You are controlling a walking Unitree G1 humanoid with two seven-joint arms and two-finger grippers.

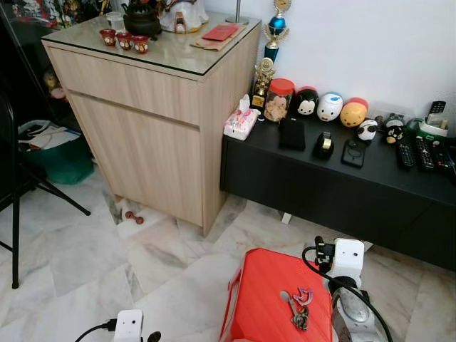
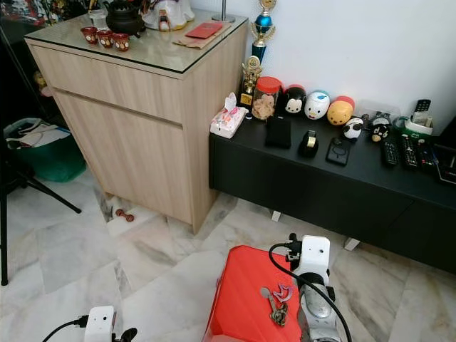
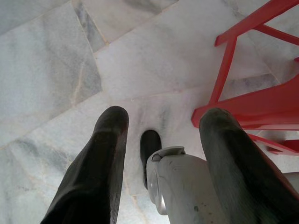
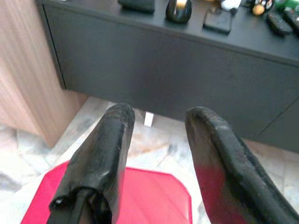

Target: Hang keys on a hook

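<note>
Left eye view: keys [image 1: 300, 308] lie flat on the red stool [image 1: 263, 299] at 6 o'clock in frame, near its 3 o'clock edge, just beside the right arm's white wrist housing [image 1: 348, 260]; likely parked there as a reachable pickup spot. No hook can be made out. Wooden cabinet [image 1: 153, 121] stands at 11 o'clock, black low bench [image 1: 356, 182] at 2 o'clock carrying a tissue pack [image 1: 241, 121], figurines and remotes. Open marble floor [image 1: 78, 263] spans 7 to 9 o'clock, the freest room for stepping. Right eye view: same layout; a black chair leg [image 2: 3, 214] bounds the 9 o'clock edge. Left wrist view: left pincer [image 3: 163, 140] hangs low over the floor, fingers spread, holding nothing; the stool's legs are close beside one finger, so a sideways swing risks a knock. Right wrist view: right pincer [image 4: 156, 135] is open and empty, poised above the stool top, aimed toward the bench front. Judgement: pickup not yet begun.
</note>
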